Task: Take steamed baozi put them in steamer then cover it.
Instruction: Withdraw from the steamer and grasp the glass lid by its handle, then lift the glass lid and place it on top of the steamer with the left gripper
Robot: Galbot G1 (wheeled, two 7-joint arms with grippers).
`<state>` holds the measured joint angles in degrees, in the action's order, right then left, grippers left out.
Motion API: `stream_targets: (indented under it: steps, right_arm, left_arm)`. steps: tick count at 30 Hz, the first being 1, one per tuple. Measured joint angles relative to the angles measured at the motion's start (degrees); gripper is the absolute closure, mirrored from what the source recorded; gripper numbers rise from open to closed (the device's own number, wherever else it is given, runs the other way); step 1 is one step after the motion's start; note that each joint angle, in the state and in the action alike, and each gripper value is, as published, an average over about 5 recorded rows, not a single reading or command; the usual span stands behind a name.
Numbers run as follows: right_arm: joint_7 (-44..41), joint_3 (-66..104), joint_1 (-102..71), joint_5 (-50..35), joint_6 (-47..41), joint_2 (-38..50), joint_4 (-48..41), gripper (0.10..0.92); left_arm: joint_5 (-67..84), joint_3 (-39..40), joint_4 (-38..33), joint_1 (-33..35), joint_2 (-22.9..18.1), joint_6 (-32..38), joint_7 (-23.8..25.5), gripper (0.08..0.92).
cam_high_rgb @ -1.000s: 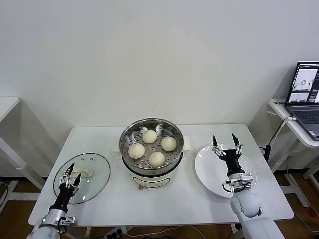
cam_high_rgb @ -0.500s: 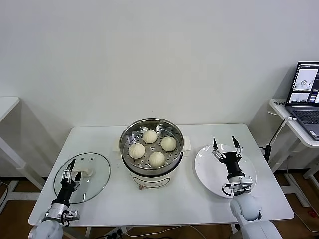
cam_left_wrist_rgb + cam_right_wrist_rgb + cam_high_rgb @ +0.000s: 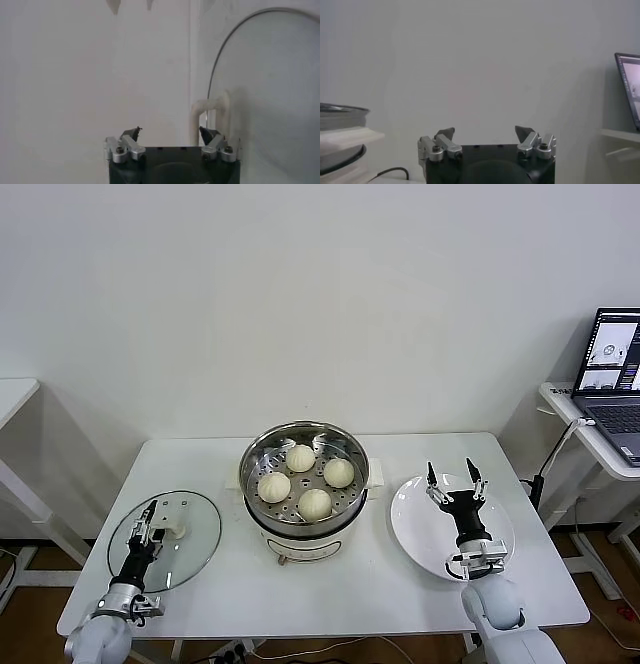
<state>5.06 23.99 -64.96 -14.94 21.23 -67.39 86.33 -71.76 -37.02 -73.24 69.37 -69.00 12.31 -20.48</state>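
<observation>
Several cream-white baozi (image 3: 300, 457) lie inside the shiny steamer (image 3: 244, 472) at the table's middle, which has nothing over it. The cover (image 3: 198, 522), clear glass with a metal rim, lies flat on the table's left. My left gripper (image 3: 152, 524) reaches low over it and is open, one fingertip right beside the white handle (image 3: 176, 531). In the left wrist view the handle (image 3: 210, 112) stands at one fingertip of the left gripper (image 3: 170, 132), not between the jaws. My right gripper (image 3: 451, 474) points forward over the white plate, open and holding nothing.
An empty white plate (image 3: 415, 534) lies to the steamer's right under my right arm. A laptop (image 3: 610, 374) sits on a side table past the right edge. The steamer stands on a white base (image 3: 300, 550).
My left gripper has slid forward across the glass cover up to its handle, and its jaws look a little narrower. The right arm has barely shifted.
</observation>
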Motion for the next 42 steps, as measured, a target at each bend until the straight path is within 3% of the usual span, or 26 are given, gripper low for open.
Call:
stream_targets:
  steps: [15, 18, 27, 36, 42]
  right_arm:
    - [0.2, -0.4, 0.8, 0.6, 0.0, -0.4, 0.1, 0.203]
    - [0.2, -0.5, 0.9, 0.8, 0.1, -0.5, 0.0, 0.203]
    - [0.2, -0.6, 1.1, 1.3, 0.1, -0.8, 0.2, 0.203]
    - [0.2, -0.2, 0.8, 1.5, 0.1, -1.1, 0.7, 0.203]
    - [0.2, 0.2, 0.5, 1.5, 0.1, -1.2, 0.9, 0.203]
  left_arm:
    - [-0.2, -0.3, 1.7, -1.0, -0.4, 0.3, 0.5, 0.758]
    - [-0.1, -0.6, 1.5, -0.9, -0.3, 0.4, 0.5, 0.808]
    - [2.5, -2.6, -5.1, 1.5, 0.9, -1.2, 0.8, 0.813]
    - [5.3, -5.2, -23.7, 3.9, 1.3, -6.7, 4.3, 0.813]
    - [5.7, -2.4, -35.6, 3.7, 0.2, -11.9, 7.9, 0.813]
